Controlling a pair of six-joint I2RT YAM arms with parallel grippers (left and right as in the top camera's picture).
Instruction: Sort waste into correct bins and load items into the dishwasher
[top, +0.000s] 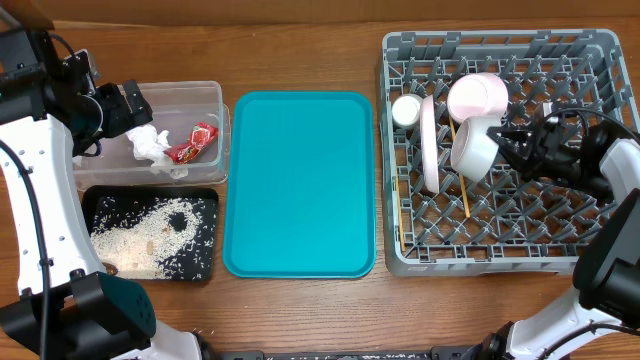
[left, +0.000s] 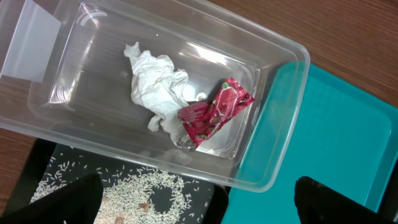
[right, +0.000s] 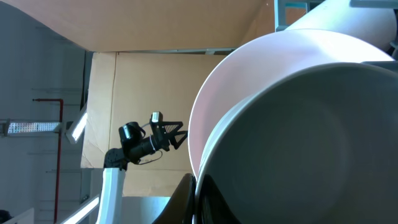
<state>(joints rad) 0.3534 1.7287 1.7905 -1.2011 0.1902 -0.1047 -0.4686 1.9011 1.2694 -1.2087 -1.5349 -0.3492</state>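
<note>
In the clear tub (top: 215, 100) lie a crumpled white tissue (top: 148, 145) (left: 155, 87) and a red wrapper (top: 194, 141) (left: 214, 112). Rice grains with brown scraps (top: 150, 235) (left: 143, 190) cover the black tray (top: 205, 200). My left gripper (top: 133, 105) (left: 196, 186) hangs open above the tub, holding nothing. The grey dish rack (top: 560, 255) holds an upright pink plate (top: 430, 145), a cream cup (top: 406, 110), a pink bowl (top: 478, 94) (right: 249, 81), a white bowl (top: 473, 148) (right: 311, 143) and a chopstick (top: 462, 188). My right gripper (top: 506, 140) (right: 196, 199) is shut on the white bowl's rim.
A large teal serving tray (top: 300, 180) (left: 336, 124) lies between the bins and the rack, with nothing on it. The tub sits behind the black tray at the table's left. The rack fills the right side.
</note>
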